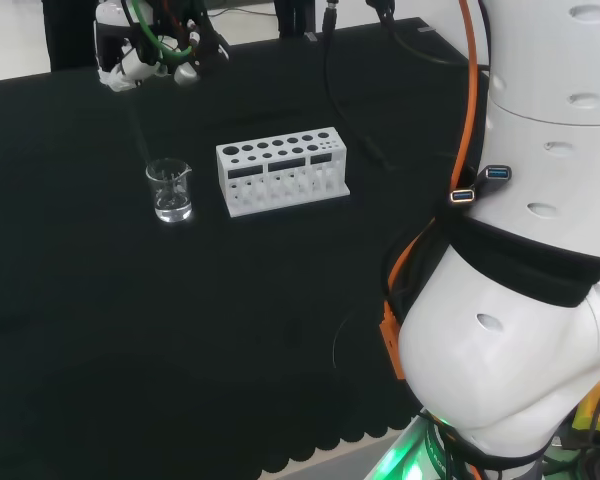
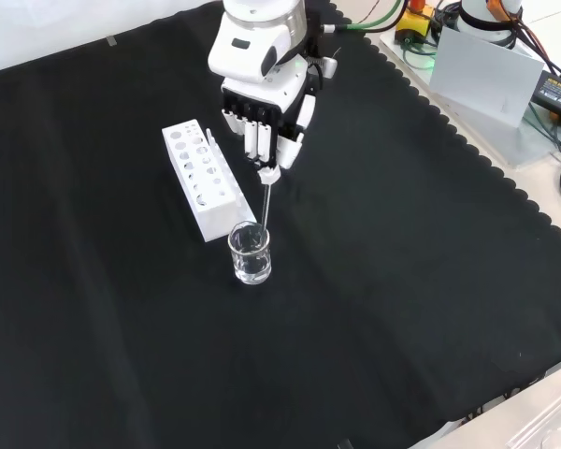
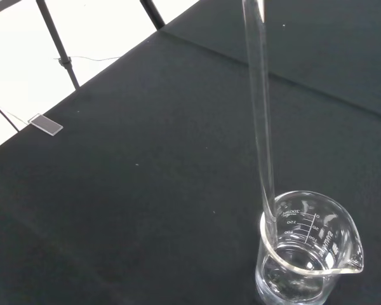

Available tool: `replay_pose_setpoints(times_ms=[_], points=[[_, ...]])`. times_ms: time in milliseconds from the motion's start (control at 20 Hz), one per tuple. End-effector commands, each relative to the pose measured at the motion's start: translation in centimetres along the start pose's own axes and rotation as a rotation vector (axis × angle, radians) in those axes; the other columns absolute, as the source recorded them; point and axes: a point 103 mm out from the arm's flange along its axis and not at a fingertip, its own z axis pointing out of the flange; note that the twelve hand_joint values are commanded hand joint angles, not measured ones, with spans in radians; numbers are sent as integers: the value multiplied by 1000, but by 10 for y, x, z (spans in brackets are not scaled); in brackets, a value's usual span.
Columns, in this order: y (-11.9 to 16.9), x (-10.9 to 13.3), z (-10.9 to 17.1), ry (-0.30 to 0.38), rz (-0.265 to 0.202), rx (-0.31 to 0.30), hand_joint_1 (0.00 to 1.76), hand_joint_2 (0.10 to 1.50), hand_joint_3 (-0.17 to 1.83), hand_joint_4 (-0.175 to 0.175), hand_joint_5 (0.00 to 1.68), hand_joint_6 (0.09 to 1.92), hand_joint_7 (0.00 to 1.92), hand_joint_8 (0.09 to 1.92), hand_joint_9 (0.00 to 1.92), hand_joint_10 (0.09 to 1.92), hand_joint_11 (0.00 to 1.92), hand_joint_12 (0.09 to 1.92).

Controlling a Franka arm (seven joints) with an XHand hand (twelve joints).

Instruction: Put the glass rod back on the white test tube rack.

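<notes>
Glass rod (image 3: 260, 114) pinched by hand (image 2: 266, 112), lower end in beaker (image 2: 250, 253)

The glass rod (image 3: 261, 127) is clear and thin, standing nearly upright at centre frame in the front view (lower end inside a small beaker). The white test tube rack (image 2: 202, 180), holes empty, lies left of centre.

In the head view the hand (image 1: 145, 50) is partly cut off by the upper edge, and cables cross it, so its fingers (image 1: 185, 72) are hard to make out. The glass rod (image 3: 260, 121) leaves the wrist view before reaching the fingers. Below them, the beaker (image 3: 308, 254) is cut off at its base.
</notes>
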Motion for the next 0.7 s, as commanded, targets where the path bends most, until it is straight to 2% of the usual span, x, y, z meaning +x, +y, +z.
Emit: replay_pose_setpoints(times_ms=[50, 700], points=[[1, 6, -2, -12, -5, 2, 1303, 1121, -175, -175, 1288, 184, 1142, 1079, 1726, 762, 1698, 622], [1, -4, -12, -15, 34, 2, 1304, 1121, -175, -175, 1292, 176, 1143, 1078, 1727, 760, 1698, 621]])
